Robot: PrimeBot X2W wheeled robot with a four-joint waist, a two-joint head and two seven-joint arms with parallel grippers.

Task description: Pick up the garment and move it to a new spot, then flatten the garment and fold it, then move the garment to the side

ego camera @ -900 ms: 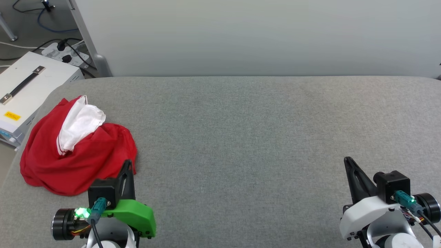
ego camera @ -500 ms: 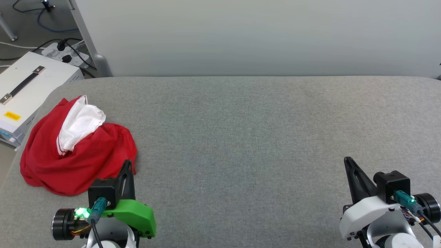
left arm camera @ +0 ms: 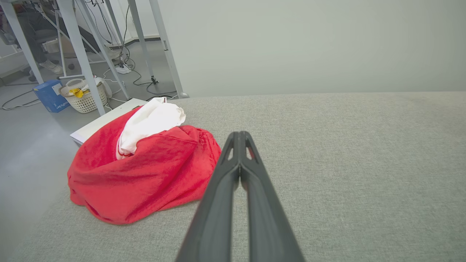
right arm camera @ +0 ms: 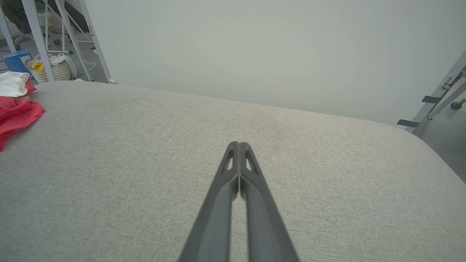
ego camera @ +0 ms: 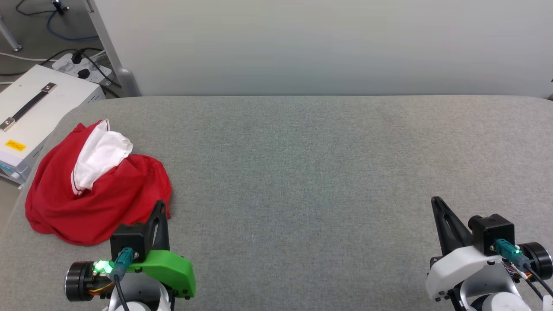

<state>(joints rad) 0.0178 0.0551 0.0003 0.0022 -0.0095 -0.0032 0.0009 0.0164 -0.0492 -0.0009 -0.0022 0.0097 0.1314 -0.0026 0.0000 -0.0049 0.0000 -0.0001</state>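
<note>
Red jersey cloth, the garment [ego camera: 86,207], lies in a crumpled heap at the left edge of the grey fabric-covered worktop [ego camera: 302,172], about midway between its far left corner and its near edge. A white sleeve [ego camera: 101,155] with thin red-white trim lies bunched on top of the heap, toward the far side. The left side of the heap reaches the worktop's rounded left edge.

The left claw [ego camera: 160,204] is near the near edge of the worktop, on the left, its two dark fingers pressed together and holding nothing. Its tip shows right at the near right hem of the garment; whether it touches the cloth cannot be told. In the left wrist view the joined fingers point past the right side of the heap.

The right claw [ego camera: 436,202] is near the near edge on the right, well apart from the garment. Its fingers are also together and hold nothing, over bare grey fabric.

Beyond the left edge, on the floor, stands a white box [ego camera: 39,108] with a black handle, with a power strip [ego camera: 82,65] and cables behind it. A pale wall [ego camera: 302,43] rises behind the far edge.
</note>
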